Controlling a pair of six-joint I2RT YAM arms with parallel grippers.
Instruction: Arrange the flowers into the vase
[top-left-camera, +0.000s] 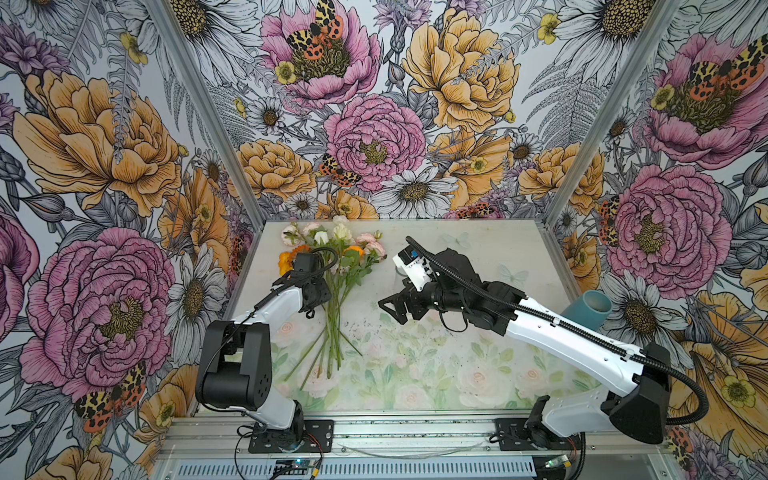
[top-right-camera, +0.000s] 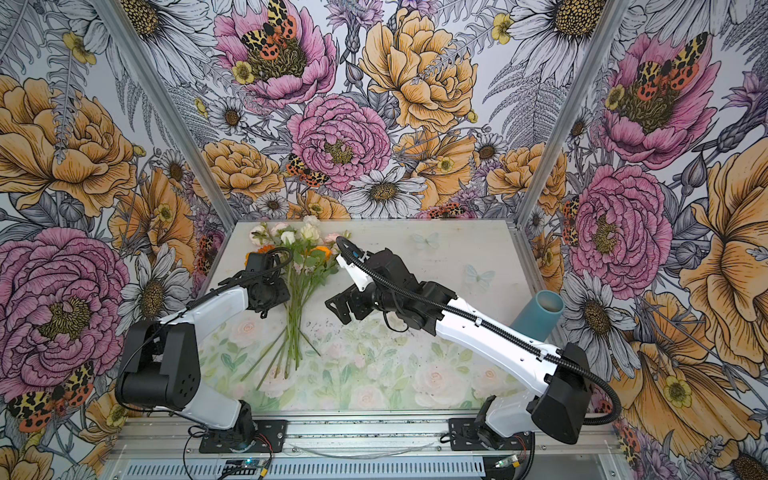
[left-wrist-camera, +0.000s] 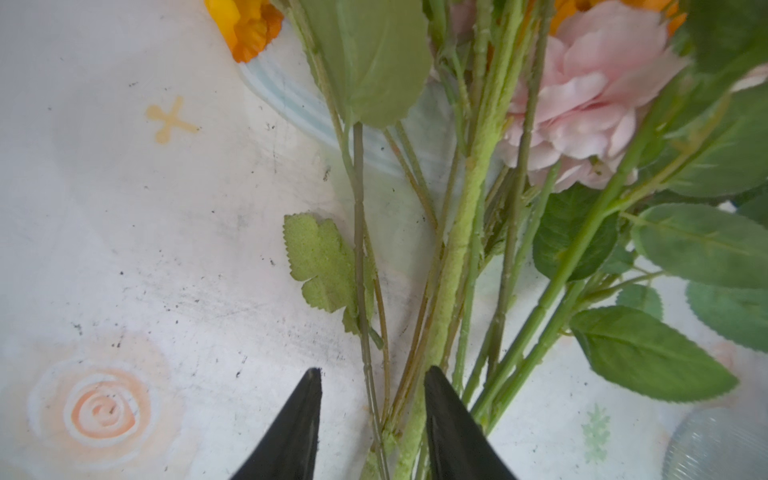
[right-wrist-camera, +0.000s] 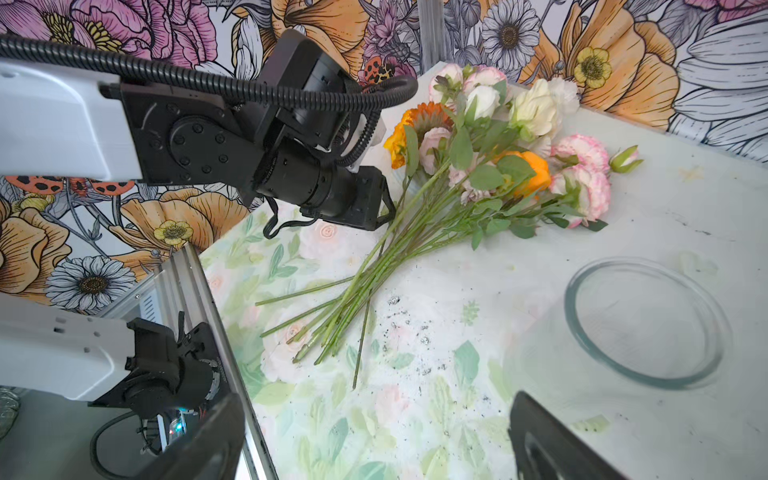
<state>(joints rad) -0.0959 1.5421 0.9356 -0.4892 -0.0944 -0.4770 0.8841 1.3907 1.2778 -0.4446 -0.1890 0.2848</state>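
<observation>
Green stems mark out the flowers (top-left-camera: 335, 316), which lie in one loose bundle flat on the tabletop (top-left-camera: 478, 249), left of its middle in both top views. Their pink, cream-white and orange blooms point toward the back wall, and the cut ends fan out toward the front edge.

Over the middle of the stems hangs the left pincer (left-wrist-camera: 374, 374). In the left wrist view its two black fingers (left-wrist-camera: 446, 415) stand partway apart with several stems between them. One finger lies against a thick fuzzy stem, while a strip of tabletop shows between the other finger and the nearest thin stem. Whether the stems are truly pinched I cannot tell.

The right pincer (top-left-camera: 394, 308) hovers to the right of the stems, apart from them, its jaws spread wide.

The vase (right-wrist-camera: 648, 383), clear glass with a round rim, stands upright on the tabletop near the leafy side of the bundle without touching it. In the top views the right arm's wrist covers most of it.

A teal cylinder (top-left-camera: 588, 313) stands upright at the tabletop's right edge, well apart from the flowers. Wallpaper (top-left-camera: 374, 137) with big printed blooms covers the three walls.
</observation>
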